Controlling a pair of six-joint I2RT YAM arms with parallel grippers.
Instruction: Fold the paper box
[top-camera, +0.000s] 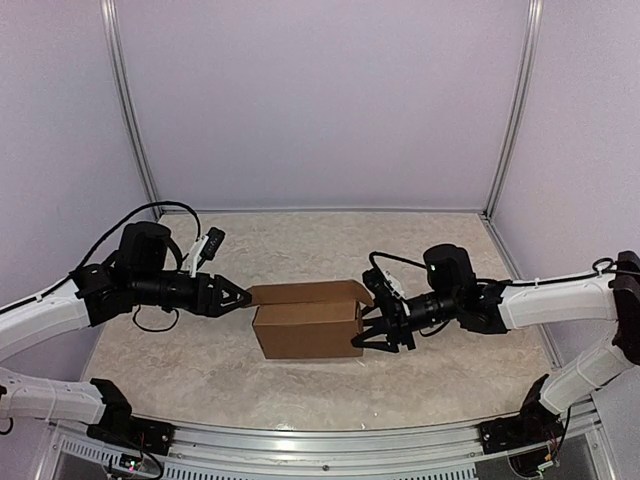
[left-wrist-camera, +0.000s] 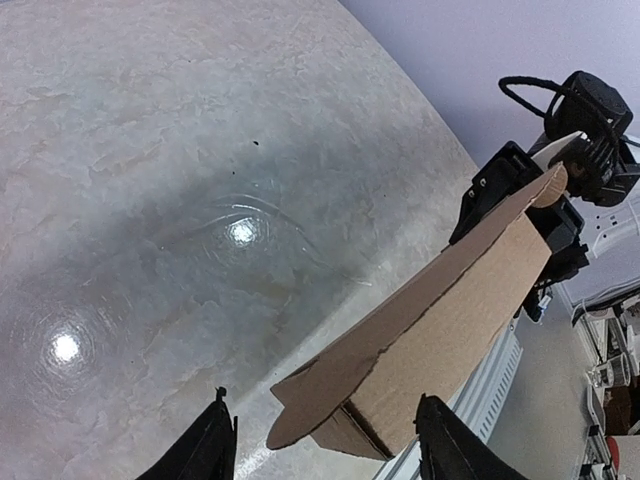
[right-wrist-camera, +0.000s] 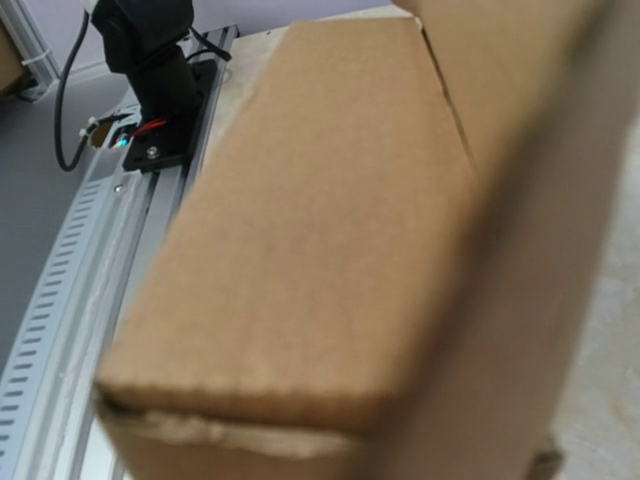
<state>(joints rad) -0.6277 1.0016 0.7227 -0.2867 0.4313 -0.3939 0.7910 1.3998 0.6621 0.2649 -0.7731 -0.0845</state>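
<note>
Paper box held up above the marbled bench, lid half raised: from overhead the right tool (top-camera: 372, 325) is clamped on its right end, its own camera filled by blurred cardboard, while the left wrist view alone shows the left tool (left-wrist-camera: 323, 420) spread wide around the lid's tip.

A robotics lab cell (a bench rig, plainly): bare pale walls (top-camera: 320, 100), aluminium frame posts (top-camera: 130, 110), a marbled surface (top-camera: 300, 390) edged by a slotted metal rail (top-camera: 330, 445).
</note>
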